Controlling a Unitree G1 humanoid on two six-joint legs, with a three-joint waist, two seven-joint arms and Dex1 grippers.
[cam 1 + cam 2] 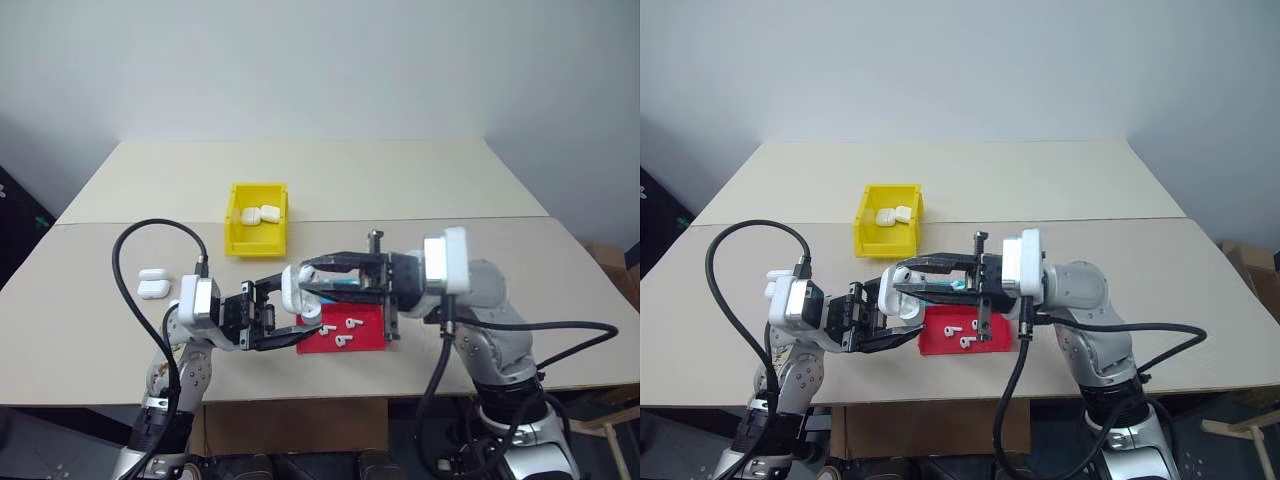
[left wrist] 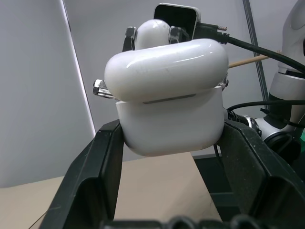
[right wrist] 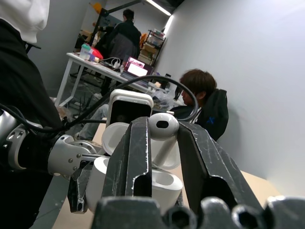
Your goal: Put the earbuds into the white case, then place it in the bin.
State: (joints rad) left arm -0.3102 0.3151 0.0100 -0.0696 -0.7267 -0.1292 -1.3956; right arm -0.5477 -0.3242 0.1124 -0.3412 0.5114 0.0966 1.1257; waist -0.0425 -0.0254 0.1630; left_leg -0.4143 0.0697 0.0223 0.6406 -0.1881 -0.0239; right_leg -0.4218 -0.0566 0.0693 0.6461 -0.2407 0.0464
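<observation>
My left gripper (image 1: pixel 303 302) is shut on the white case (image 2: pixel 167 95) and holds it above the table's front, lid ajar. From the right, my right gripper (image 1: pixel 306 279) meets it, shut on one of the earbuds (image 3: pixel 163 127). That earbud's stem points down into the case (image 3: pixel 164 183). Three more earbuds (image 1: pixel 351 323) lie on a red tray (image 1: pixel 372 338) just under the grippers. The yellow bin (image 1: pixel 231 215) stands farther back on the table, with two white cases (image 1: pixel 259 214) inside.
One more white case lies on the table at the left, close to my left arm's black cable (image 1: pixel 150 228). In the right wrist view, a seated person (image 3: pixel 202 98) and a standing person (image 3: pixel 125 33) are in the room beyond.
</observation>
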